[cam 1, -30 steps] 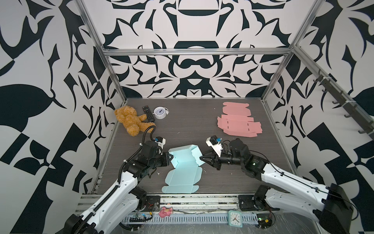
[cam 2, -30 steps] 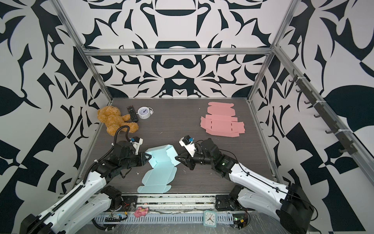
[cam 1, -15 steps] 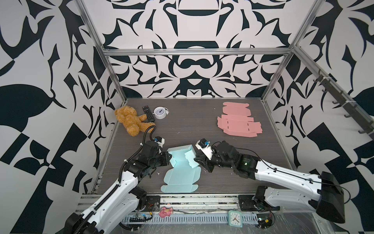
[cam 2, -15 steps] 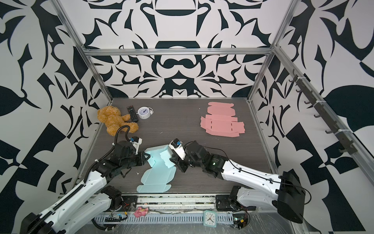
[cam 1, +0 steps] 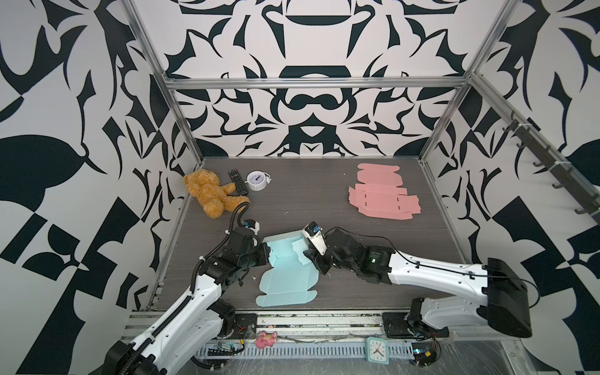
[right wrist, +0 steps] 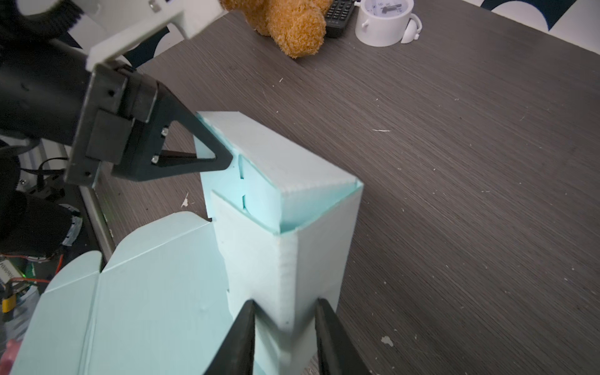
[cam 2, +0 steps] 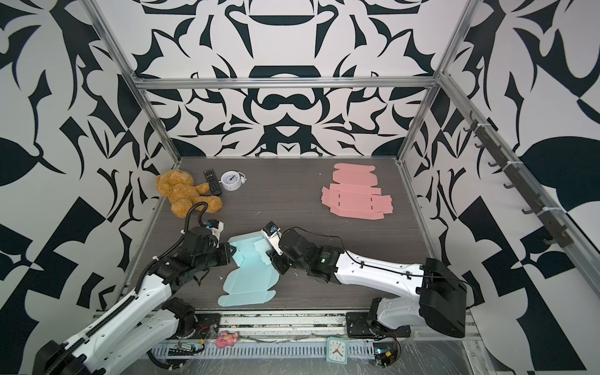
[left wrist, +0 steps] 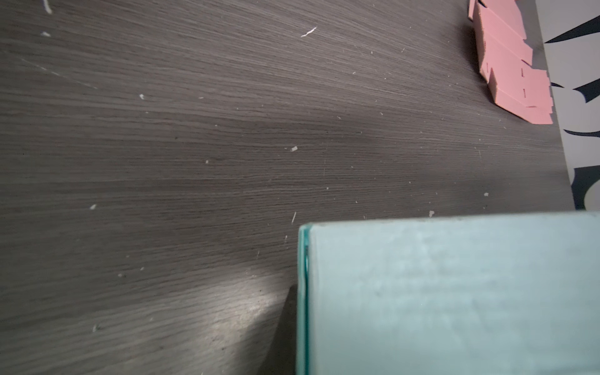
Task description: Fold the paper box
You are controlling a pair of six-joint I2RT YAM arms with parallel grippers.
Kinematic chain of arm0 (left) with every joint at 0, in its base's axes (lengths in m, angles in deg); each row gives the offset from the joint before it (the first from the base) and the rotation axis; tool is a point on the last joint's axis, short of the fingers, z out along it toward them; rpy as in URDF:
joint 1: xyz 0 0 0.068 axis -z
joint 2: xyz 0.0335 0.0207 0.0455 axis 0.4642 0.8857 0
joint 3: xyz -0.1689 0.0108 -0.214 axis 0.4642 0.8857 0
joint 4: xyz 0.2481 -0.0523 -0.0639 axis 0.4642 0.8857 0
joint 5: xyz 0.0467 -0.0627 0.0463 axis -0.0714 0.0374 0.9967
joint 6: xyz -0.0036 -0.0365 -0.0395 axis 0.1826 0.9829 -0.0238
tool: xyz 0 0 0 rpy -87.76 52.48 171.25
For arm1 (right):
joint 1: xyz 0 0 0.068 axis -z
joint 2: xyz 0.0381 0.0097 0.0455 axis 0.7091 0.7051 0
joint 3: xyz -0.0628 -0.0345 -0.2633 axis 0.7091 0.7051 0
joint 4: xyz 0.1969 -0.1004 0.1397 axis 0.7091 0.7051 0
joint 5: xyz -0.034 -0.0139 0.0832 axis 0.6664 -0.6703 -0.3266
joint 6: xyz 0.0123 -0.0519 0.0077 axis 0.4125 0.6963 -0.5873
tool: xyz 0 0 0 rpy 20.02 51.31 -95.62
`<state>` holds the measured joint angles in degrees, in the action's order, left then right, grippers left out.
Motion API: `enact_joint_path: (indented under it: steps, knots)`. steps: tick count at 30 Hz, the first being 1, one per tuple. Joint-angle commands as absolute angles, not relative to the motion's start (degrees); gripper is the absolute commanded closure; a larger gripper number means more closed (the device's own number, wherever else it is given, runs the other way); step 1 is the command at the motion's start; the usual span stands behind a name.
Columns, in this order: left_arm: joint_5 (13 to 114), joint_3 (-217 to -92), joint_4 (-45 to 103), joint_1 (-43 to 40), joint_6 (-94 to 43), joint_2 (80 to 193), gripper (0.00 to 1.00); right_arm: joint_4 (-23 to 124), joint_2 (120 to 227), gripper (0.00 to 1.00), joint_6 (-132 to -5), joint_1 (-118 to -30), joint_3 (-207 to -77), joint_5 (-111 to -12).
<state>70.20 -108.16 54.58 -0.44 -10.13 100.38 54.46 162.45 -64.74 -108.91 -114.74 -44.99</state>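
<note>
Presently the paper box (cam 1: 285,269) sits on the table (cam 1: 308,201), well apart from the pink blank (cam 1: 383,198), nearer the robot and toward the left arm's side of that blank.

Condition of work: partly formed. At the end nearer the pink blank, the walls stand upright and meet in a corner, as the right wrist view shows (right wrist: 285,194). The lid panel with its rounded ears lies flat on the table at the end farther from the pink blank. The box is open on top.

Left gripper (right wrist: 224,159): jaws closed down on the upright wall on the side away from the pink blank, pinching it at its upper edge.

Right gripper (right wrist: 285,311): jaws partly apart, standing astride the corner of the wall on the side nearer the pink blank. Whether they press on the card cannot be established.

Assessment: roughly the middle of the task. Outstanding, by judgement: securing the side walls so they hold unaided, then raising the lid panel and tucking its ears.
</note>
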Motion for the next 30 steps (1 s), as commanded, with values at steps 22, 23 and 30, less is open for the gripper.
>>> enact_joint_path:
  steps: [22, 23, 30]
  knots:
    - [72.8, -103.8, 50.6, -0.1, -1.0, 97.2, 0.97, 67.6, 176.0, 0.69, -70.6, -116.9, -133.0, -18.5]
    - [72.9, -103.9, 50.5, 0.1, -0.8, 97.0, 0.97, 68.4, 176.6, 0.69, -70.4, -117.1, -133.8, -17.5]
    - [73.6, -104.0, 50.5, 0.8, -0.3, 96.8, 0.97, 71.5, 178.7, 0.68, -70.2, -117.5, -136.2, -13.8]
